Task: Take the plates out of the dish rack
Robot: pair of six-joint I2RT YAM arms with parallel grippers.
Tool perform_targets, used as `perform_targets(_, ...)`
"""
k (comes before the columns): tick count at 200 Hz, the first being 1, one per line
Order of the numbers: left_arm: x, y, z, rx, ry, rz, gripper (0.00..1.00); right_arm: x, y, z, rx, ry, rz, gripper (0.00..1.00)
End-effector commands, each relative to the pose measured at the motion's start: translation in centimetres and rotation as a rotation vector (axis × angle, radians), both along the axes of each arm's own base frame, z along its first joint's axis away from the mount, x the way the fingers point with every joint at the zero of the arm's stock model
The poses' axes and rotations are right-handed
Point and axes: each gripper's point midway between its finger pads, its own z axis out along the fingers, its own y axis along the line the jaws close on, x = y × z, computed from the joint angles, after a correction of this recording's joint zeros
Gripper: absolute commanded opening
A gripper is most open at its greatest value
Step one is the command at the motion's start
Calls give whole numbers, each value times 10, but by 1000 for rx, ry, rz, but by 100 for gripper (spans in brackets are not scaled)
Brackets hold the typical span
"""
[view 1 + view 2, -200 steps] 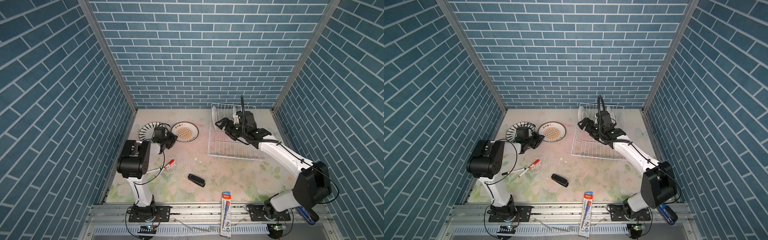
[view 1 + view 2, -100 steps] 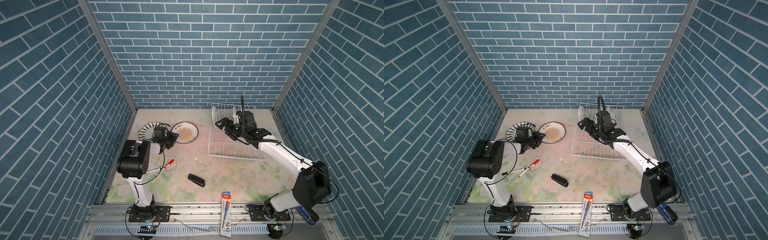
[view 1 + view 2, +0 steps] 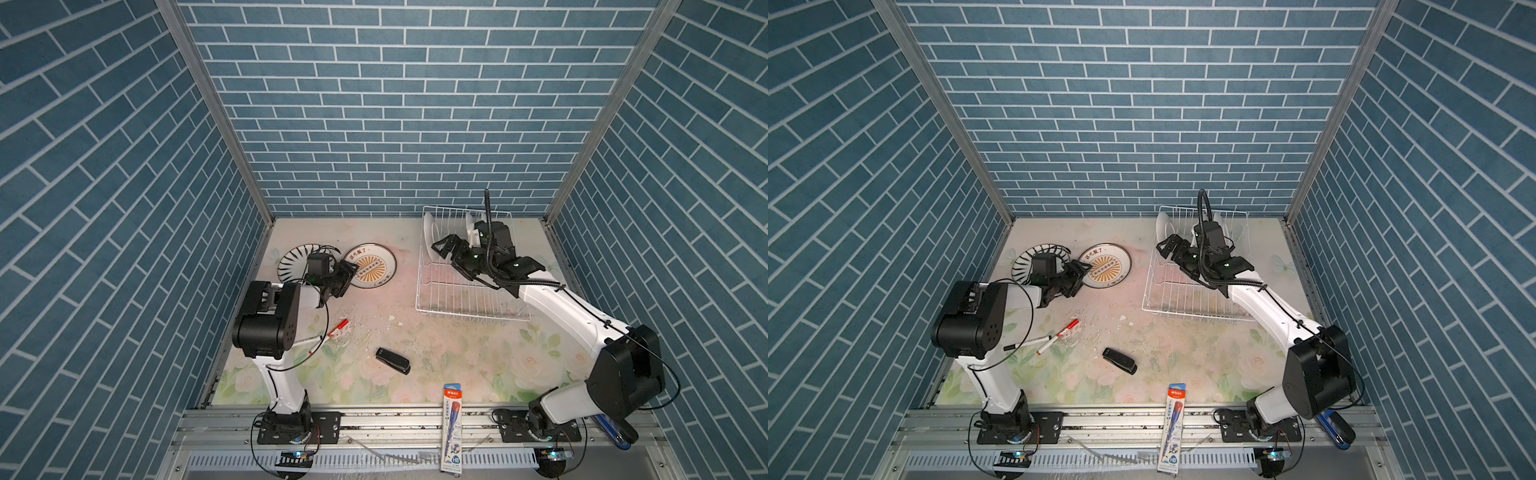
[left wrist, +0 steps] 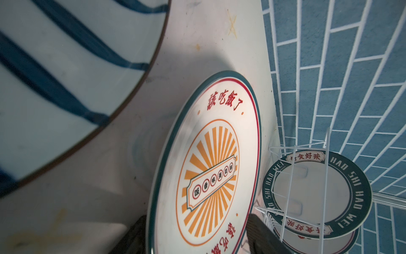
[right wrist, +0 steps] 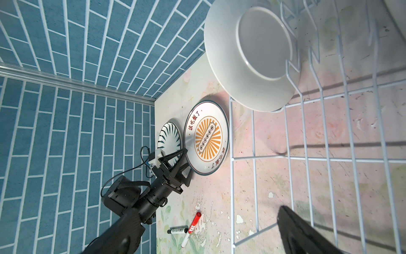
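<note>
Two plates lie face up on the table, a black-striped plate (image 3: 291, 259) (image 3: 1025, 262) and an orange-gold plate (image 3: 372, 266) (image 3: 1106, 266) (image 4: 208, 167) (image 5: 207, 136). My left gripper (image 3: 350, 271) (image 3: 1081, 270) (image 4: 195, 231) (image 5: 187, 162) is open, its fingers straddling the orange-gold plate's near rim. The white wire dish rack (image 3: 469, 291) (image 3: 1183, 295) (image 5: 329, 158) holds upright plates. One shows its white back (image 3: 430, 232) (image 5: 259, 55); a dark-green lettered one (image 4: 318, 193) shows too. My right gripper (image 3: 446, 247) (image 3: 1169, 245) hangs open over the rack's left part, beside the white-backed plate.
A red marker (image 3: 338, 328) (image 5: 194, 222) and a black-capped marker (image 3: 1025, 344) lie near the left arm. A black stapler-like object (image 3: 392, 360) sits mid-table. A pencil pack (image 3: 452, 428) rests on the front rail. Blue tiled walls close in three sides.
My left gripper's jaws have spread apart at the orange-gold plate's rim, and the plate now rests on the table. The right arm has not moved.
</note>
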Motion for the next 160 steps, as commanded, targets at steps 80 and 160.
perform_targets(80, -11, 7, 24, 28, -24, -3, 73, -4, -21, 18, -52, -84, -53, 98)
perform_targets(160, -33, 11, 45, 40, -62, 10, 74, -8, -81, -8, -357, -51, -232, 98)
